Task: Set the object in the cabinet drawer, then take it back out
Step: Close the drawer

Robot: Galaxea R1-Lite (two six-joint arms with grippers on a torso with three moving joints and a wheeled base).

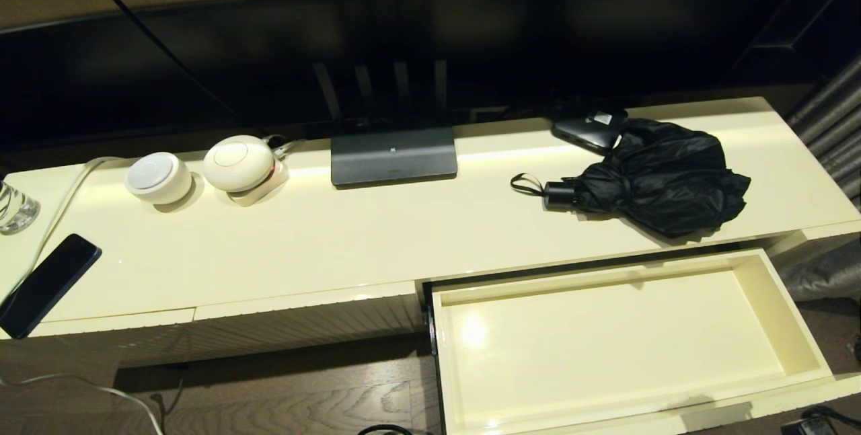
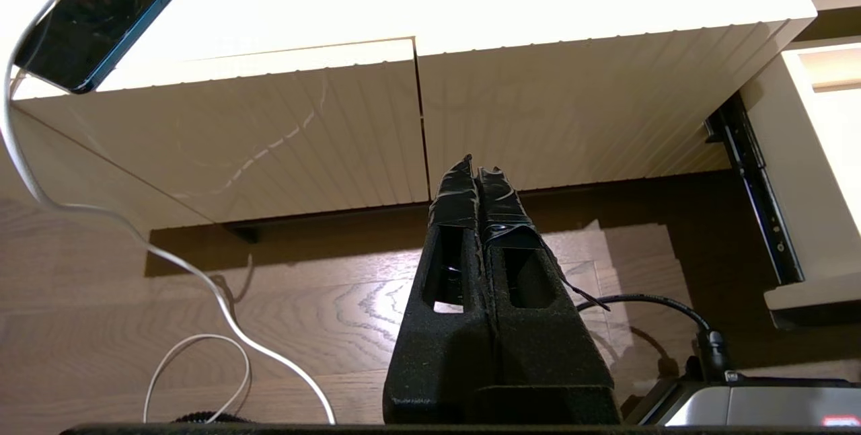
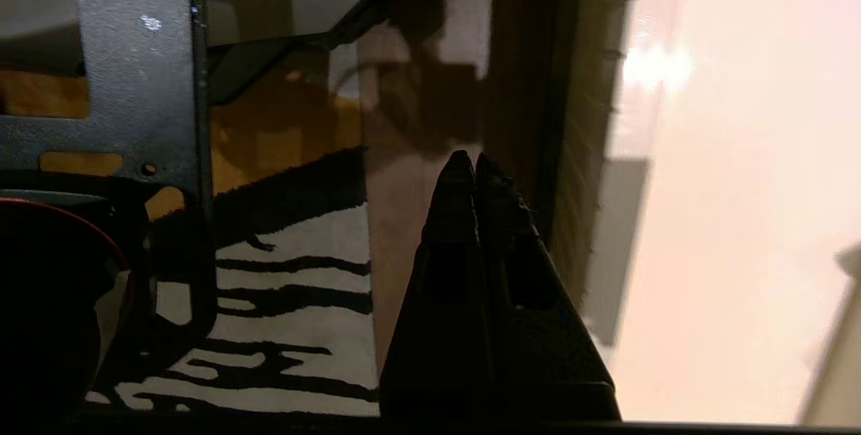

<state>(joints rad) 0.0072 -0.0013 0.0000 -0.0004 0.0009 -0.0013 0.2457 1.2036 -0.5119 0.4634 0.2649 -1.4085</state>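
The object, a black compact umbrella [image 1: 656, 183] with bunched fabric, lies on the cream cabinet top at the right, its handle and wrist loop [image 1: 528, 184] pointing left. Below it the cabinet drawer [image 1: 773, 290] stands pulled out, its cream interior bare. Neither gripper's fingers show in the head view. My left gripper [image 2: 479, 167] is shut, low over the wooden floor in front of the ribbed cabinet front. My right gripper [image 3: 471, 163] is shut on nothing, low beside the drawer's ribbed front [image 3: 585, 152], above a floor with a black-and-white rug.
On the cabinet top stand two white round speakers [image 1: 160, 177] [image 1: 239, 163], a dark router [image 1: 393, 156], a small black box [image 1: 588, 129] behind the umbrella, a phone [image 1: 47, 284] on a white cable at the left edge, and a glass [image 1: 13, 206]. A dark screen spans the back.
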